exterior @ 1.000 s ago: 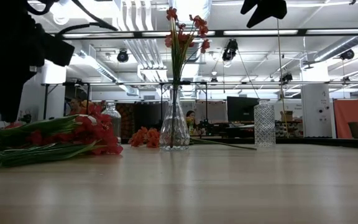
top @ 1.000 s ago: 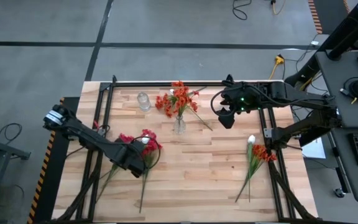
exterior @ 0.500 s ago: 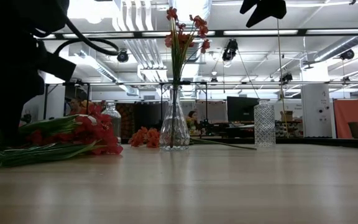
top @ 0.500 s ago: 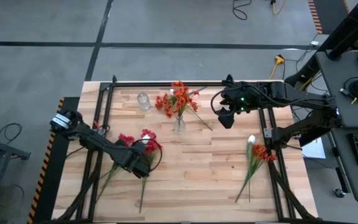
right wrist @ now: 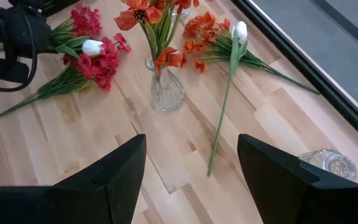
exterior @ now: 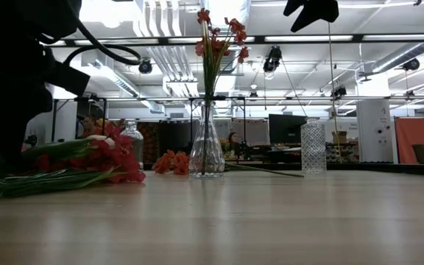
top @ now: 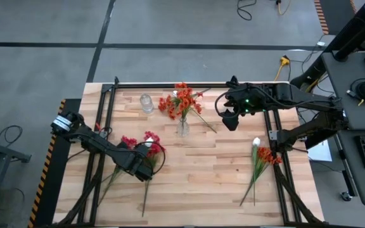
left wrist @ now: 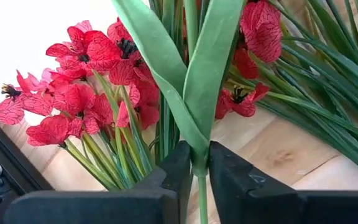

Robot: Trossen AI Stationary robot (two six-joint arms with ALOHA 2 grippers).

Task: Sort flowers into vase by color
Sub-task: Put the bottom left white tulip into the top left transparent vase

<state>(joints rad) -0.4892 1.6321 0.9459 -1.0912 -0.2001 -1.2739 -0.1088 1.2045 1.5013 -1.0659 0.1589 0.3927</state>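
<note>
At the high view's lower left, the left gripper is clamped on a green stem. The stem runs lengthwise away from it toward the red blooms. The right gripper, jaws apart, hangs at upper right, well apart.

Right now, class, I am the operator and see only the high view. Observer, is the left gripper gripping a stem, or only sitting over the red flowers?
Observer: The left wrist view shows the left gripper shut on one green stem with broad leaves.
Operator: Which bloom is on it?
Observer: I cannot tell. The stem runs out of that view, and the red flowers lie behind it.
Operator: And the right gripper?
Observer: Its own wrist view shows the right gripper open, with nothing between its fingers.
</note>
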